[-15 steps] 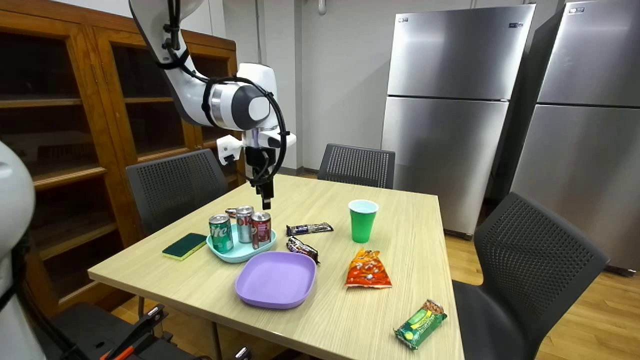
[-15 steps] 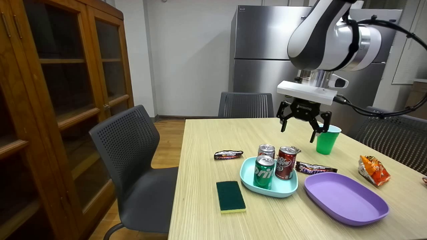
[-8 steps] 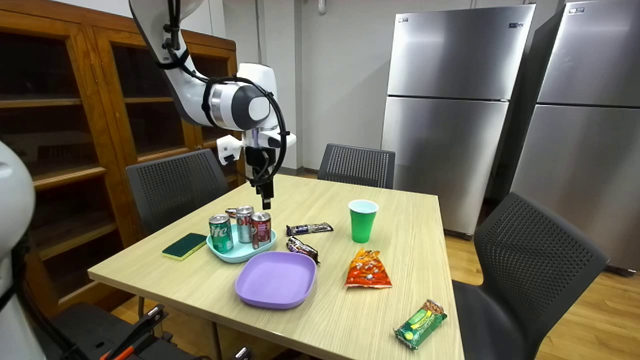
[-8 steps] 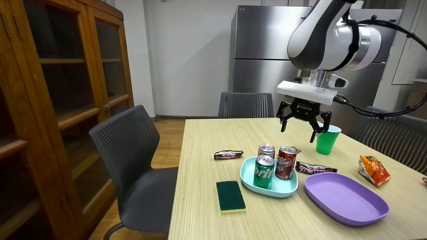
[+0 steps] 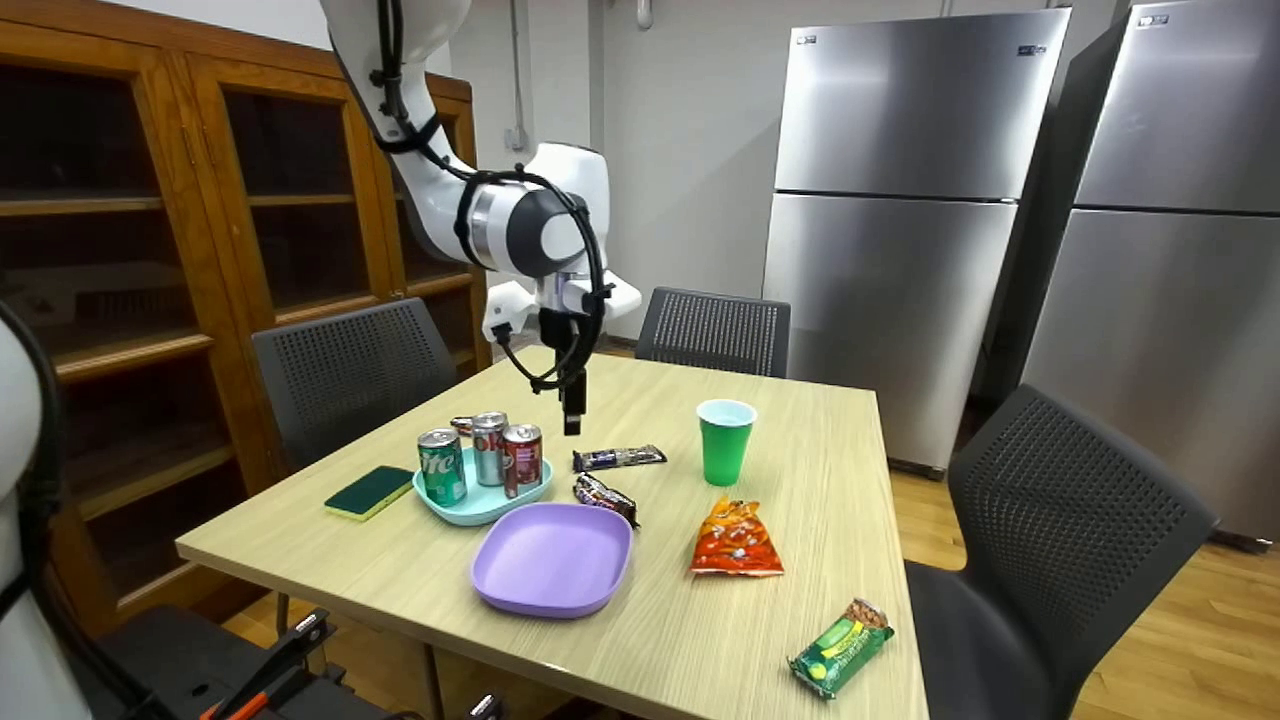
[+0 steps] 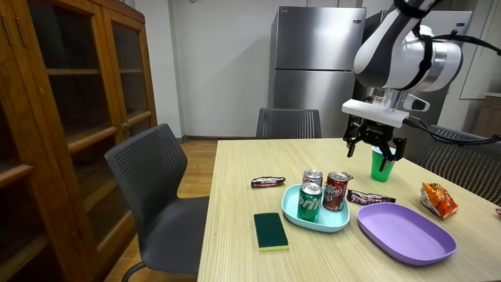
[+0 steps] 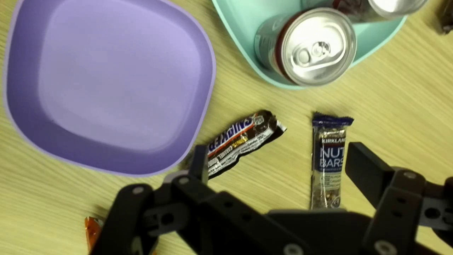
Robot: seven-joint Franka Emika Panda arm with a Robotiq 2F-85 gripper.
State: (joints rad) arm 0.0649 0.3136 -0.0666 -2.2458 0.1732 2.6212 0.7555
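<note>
We log one gripper (image 6: 366,161), released, its fingers spread wide, hanging above the tabletop (image 5: 650,405).

Wrapped bars: three. The nut bar (image 7: 327,166) lies beneath the gripper, between its fingertips as the wrist view shows it; the Snickers bar (image 7: 244,141) is also beneath, one end hidden behind a finger, just beside one purple plate (image 7: 116,81). The third bar (image 6: 268,181) lies well apart from the gripper, past the silver can.

Cans: three — Sprite can (image 6: 309,205), Dr Pepper can (image 6: 334,196), silver can (image 5: 488,455) — upright in one teal tray (image 6: 332,223) near the gripper. One sponge (image 6: 271,231) lies beyond that tray. On the gripper's opposite side we count one green cup (image 5: 725,450), one orange snack bag (image 5: 735,545) and, farthest off, one green packet (image 5: 842,648).

Surface: pale, wood-grained. Room: around the gripper, well apart, we count three dark chairs (image 5: 1070,520); farther out, two steel refrigerators (image 5: 900,280) and one glass-doored wooden cabinet (image 5: 210,230) on a wooden floor (image 5: 1170,640).
</note>
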